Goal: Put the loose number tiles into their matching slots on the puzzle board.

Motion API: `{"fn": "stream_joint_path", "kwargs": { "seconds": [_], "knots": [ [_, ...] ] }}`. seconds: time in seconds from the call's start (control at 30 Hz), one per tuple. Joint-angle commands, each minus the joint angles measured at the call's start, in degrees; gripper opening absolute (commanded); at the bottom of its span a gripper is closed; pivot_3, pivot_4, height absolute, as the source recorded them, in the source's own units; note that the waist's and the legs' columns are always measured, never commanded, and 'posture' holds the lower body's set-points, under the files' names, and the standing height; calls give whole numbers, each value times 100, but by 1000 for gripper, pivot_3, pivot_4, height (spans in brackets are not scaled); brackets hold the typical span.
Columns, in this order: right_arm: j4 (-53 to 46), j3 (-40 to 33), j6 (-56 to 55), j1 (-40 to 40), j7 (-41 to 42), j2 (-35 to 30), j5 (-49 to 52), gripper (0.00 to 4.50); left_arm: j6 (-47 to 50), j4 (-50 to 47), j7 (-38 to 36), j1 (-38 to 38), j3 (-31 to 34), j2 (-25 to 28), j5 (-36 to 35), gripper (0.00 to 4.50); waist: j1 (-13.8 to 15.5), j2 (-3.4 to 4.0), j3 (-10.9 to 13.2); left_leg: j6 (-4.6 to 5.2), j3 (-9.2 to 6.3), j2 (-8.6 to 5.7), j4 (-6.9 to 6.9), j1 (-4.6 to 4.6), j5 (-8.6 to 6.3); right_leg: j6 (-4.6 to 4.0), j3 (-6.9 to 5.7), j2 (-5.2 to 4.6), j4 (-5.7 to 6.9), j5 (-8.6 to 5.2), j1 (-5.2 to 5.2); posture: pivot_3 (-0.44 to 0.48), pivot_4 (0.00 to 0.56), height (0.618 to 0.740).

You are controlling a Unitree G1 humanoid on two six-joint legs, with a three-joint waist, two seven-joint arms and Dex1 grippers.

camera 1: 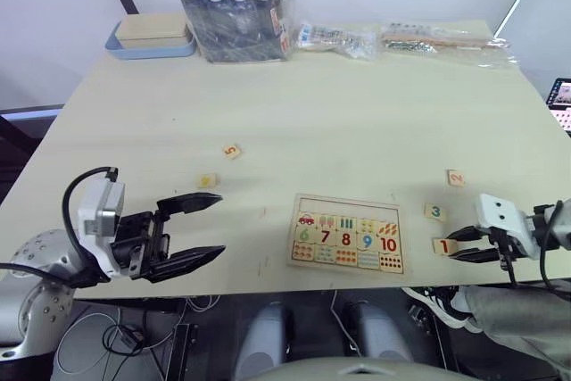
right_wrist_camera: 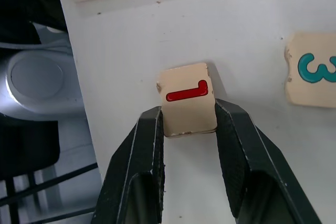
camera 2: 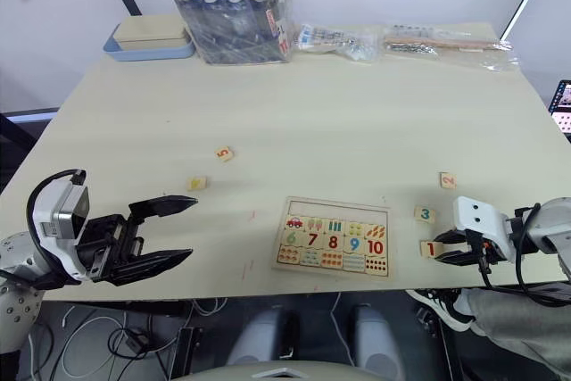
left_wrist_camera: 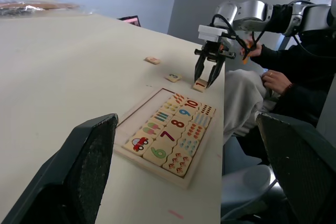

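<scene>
Right gripper [right_wrist_camera: 189,121] black fingers clamped on small pale-wood tile with red 1 [right_wrist_camera: 187,98], tile between pads, on table. Lift straight, keep tile level, carry to flat pale-wood puzzle board [camera 1: 348,233]. Left gripper [camera 1: 214,229] fingers apart, empty.

A blue tray [camera 1: 152,46] sits beside a plastic-wrapped bundle [camera 1: 237,11].

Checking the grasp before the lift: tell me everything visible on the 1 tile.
The 1 tile is a small square of pale wood with a red digit 1 printed on its face and slightly notched edges. It lies flat on the table near the front edge, right of the puzzle board and apart from it, with the 3 tile just beyond. The right tool has a finger on each side, apparently touching it.
</scene>
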Motion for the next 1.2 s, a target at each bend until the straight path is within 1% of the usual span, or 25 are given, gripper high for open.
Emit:
{"fn": "stream_joint_path", "kwargs": {
  "seconds": [0.03, 0.07, 0.1, 0.17, 0.23, 0.33, 0.43, 0.73, 0.77, 0.83, 0.87, 0.9, 0.97, 1.03, 1.2],
  "knots": [
    [71, 67, -235, -72, 68, 62, -119, 1344, -69, -102, -66, 58, 137, 68, -8, 4500, 0, 0, 0, 0, 0, 0, 0, 2, 0, 0, 0, 0, 1, 0, 1, 0, 150, 740],
    [66, 22, -315, -67, 56, 68, -121, 1876, -74, -117, -68, 82, 134, 63, -3, 4500, 1, 0, 0, 0, -1, 1, 0, 3, 0, 0, 0, 0, 1, 0, 2, 0, 150, 740],
    [64, -12, -372, -64, 47, 75, -122, 2193, -78, -125, -70, 97, 130, 60, 0, 4500, -2, 0, 0, 0, -1, 1, 0, 3, 0, 0, 0, 0, 1, 0, 2, 0, 150, 740],
    [58, -135, -464, -52, -49, 97, -116, 3166, -90, -126, -73, 111, 123, 60, 7, 4500, -4, 0, 0, 0, -1, 1, 0, 3, 0, -1, 0, 0, 1, 0, 2, 0, 150, 740],
    [-32, -302, -444, 56, -54, 19, -35, 4016, -107, -124, -71, 124, 114, 53, 18, 4500, 3, 1, 0, 0, -1, 1, 0, 3, 0, -1, 0, 0, 1, 0, 2, 0, 150, 740],
    [-356, -692, -342, 522, -187, -4, 153, 4016, -170, -108, -78, 158, 85, 11, 67, 4500, 35, 1, 0, 0, -1, 0, 0, 0, 0, -1, 0, -2, 1, 0, 2, 0, 150, 740],
    [-595, -971, -227, 984, -466, 139, 224, 4016, -238, -102, -83, 195, 55, -32, 108, 4500, 113, 2, 1, -1, -2, 0, -2, -1, 0, -2, -1, -2, 0, 0, 1, 0, 150, 740],
    [-510, -1173, -460, 1441, -954, 527, 168, 4016, -331, -2, -129, 130, -28, -59, 172, 4500, 136, 1, -1, -1, 0, 0, 4, 7, 0, 0, 0, 0, 3, 0, 9, 0, 150, 740],
    [-484, -1183, -527, 1492, -971, 554, 148, 3783, -334, 15, -139, 120, -31, -60, 180, 4500, 137, 1, -1, 0, 0, 0, 4, 7, 0, 0, 0, 0, 3, 0, 9, 0, 150, 740],
    [-400, -1225, -716, 1590, -1029, 658, 133, 3125, -349, 44, -161, 118, -31, -67, 194, 4500, 136, 1, -1, 0, 0, 0, 4, 6, 0, 0, 0, 0, 2, 0, 9, 0, 150, 740],
    [-353, -1246, -833, 1623, -1063, 727, 138, 2683, -360, 59, -174, 122, -32, -72, 201, 4500, 136, -1, -2, 0, 0, -1, 4, 6, 0, 0, 0, 0, 2, 0, 9, 0, 150, 740],
    [-270, -1261, -1050, 1651, -1106, 825, 116, 2096, -374, 74, -187, 129, -34, -78, 209, 4500, 136, -4, -4, -1, -1, 0, 4, 6, 0, 0, 0, 1, 2, 0, 9, 0, 150, 740],
    [-143, -1262, -1342, 1689, -1105, 940, 98, 2096, -402, 103, -207, 137, -40, -86, 221, 4500, 132, -13, -10, 0, -2, 1, 5, 7, 0, 0, -1, 4, 3, 0, 10, 0, 150, 740],
    [5, -1254, -1634, 1674, -929, 1072, 255, 2096, -427, 133, -226, 139, -47, -98, 238, 4500, 129, -18, -13, 0, -1, 1, 5, 12, 0, 0, 0, 5, 3, 0, 13, 0, 150, 740],
    [204, -1208, -1801, 1684, -894, 1073, 203, 2096, -501, 201, -294, 165, -51, -130, 280, 4500, 133, -17, -13, 0, -1, 2, 4, 13, 0, -1, 0, 6, 3, 0, 13, 0, 150, 740]
  ]
}}
